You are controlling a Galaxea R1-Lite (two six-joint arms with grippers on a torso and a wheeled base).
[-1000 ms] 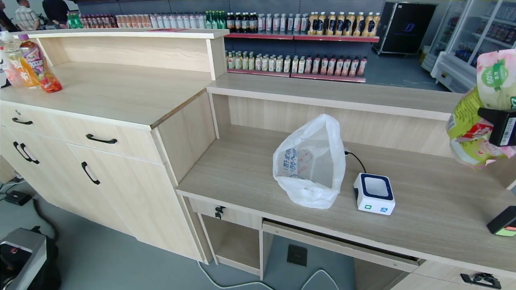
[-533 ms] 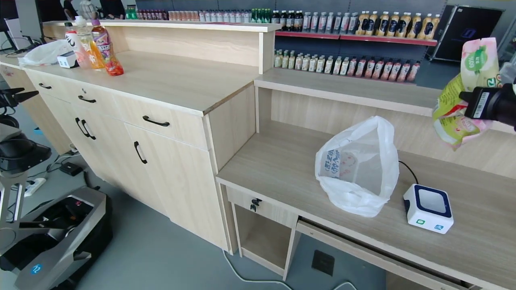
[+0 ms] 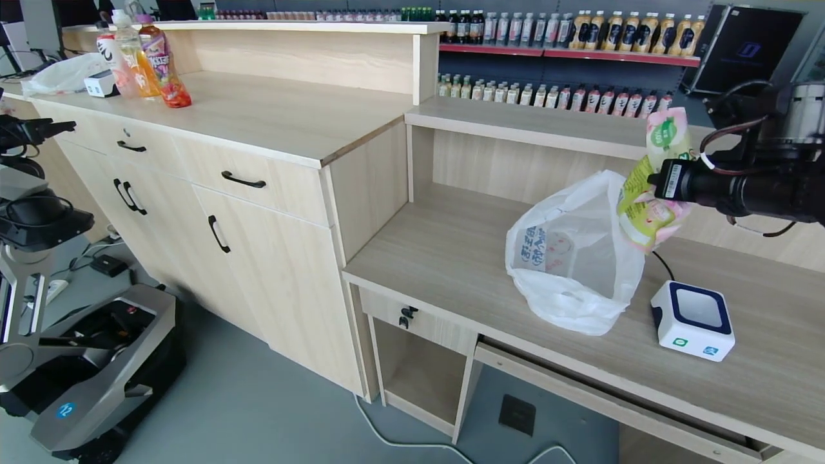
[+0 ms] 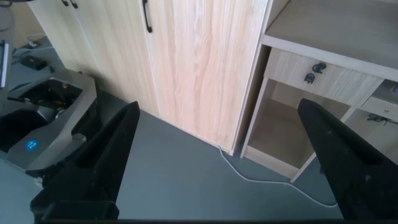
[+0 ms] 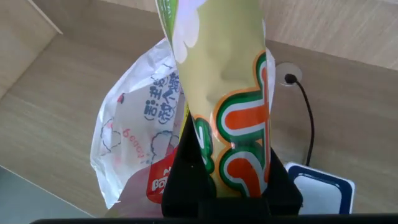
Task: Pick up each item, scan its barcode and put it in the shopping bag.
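Snack packet (image 3: 644, 216) at the shopping bag (image 3: 570, 264)
Right gripper (image 3: 664, 183) clamps the snack packet by the bag's top edge; left gripper (image 4: 219, 106) gapes wide.

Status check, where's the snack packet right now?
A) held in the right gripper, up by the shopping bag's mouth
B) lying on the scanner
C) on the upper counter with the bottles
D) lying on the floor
A: the right gripper is closed on the snack packet, holding it in the air by the top of the shopping bag, while the scanner on the counter has nothing on it.
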